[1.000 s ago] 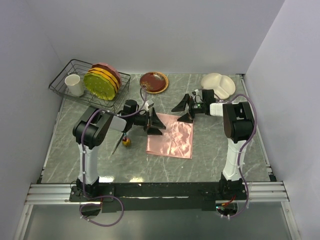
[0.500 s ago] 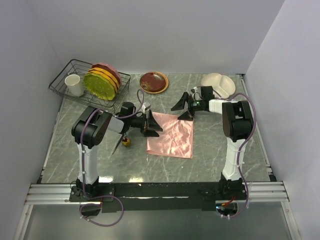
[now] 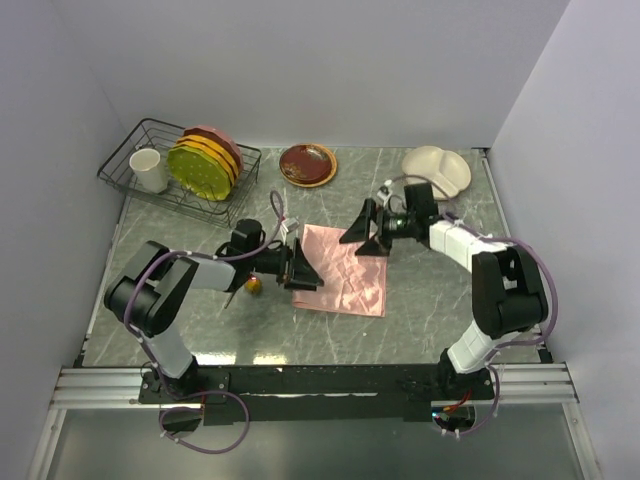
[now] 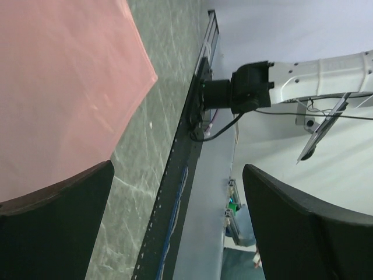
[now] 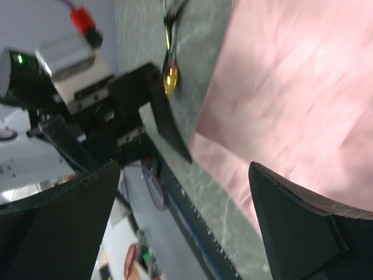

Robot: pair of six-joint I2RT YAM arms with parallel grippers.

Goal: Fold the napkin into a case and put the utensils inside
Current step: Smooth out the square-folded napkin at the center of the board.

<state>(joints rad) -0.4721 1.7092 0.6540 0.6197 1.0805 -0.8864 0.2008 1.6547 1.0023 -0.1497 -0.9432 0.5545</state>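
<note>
The salmon-pink napkin lies flat on the table as a creased rectangle. It also shows in the left wrist view and the right wrist view. My left gripper is open and empty at the napkin's left edge, its fingers spread wide. My right gripper is open and empty over the napkin's far right corner. The utensils, with a gold head and dark handles, lie left of the napkin behind the left gripper. A gold head shows in the right wrist view.
A wire dish rack with a cup and stacked plates stands at the far left. A brown plate and a cream divided dish sit along the back. The black frame rail runs along the near edge.
Both arms have risen higher over the table. The left gripper has slid nearer along the napkin's left edge. The right gripper has shifted slightly left and nearer over the far edge.
</note>
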